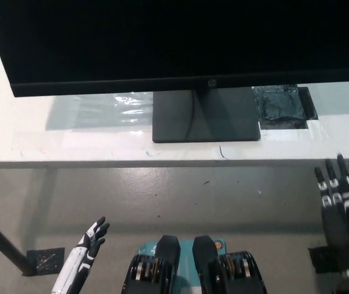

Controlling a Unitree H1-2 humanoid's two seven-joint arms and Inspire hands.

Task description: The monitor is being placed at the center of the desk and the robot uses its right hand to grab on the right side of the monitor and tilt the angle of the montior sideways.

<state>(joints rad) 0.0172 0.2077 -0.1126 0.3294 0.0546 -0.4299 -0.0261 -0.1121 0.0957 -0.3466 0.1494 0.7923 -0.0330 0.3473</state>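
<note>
Monitor (pixel 162 43) first: its wide black screen fills the top of our head view, standing on a flat dark base (pixel 206 115) on the white worktop (pixel 52 144). The screen's long axis runs side to side along the worktop, and its right end passes out of the picture, so we cannot see the edge we were meant to grab.

Our right hand (pixel 341 196) is below and to the right of the monitor, off the worktop and over the grey floor (pixel 180 196), well apart from the screen. It grasps nothing; its black fingers (pixel 322 187) are spread and point up toward the monitor. We judge that the coming move draws this hand back and down to rest, away from the monitor; the monitor's right side lies above this hand and slightly inward of it. This is clearly the nearer hand.

Our white left hand (pixel 92 239) rests far below the monitor's left half, fingers loosely apart, holding nothing.

Just right of the monitor's base, a dark square patch (pixel 280 105) lies on the worktop. Left of the base, a strip of clear, wrinkled tape or film (pixel 122 104) catches the light. A dark table leg (pixel 0 245) crosses the floor at lower left.
</note>
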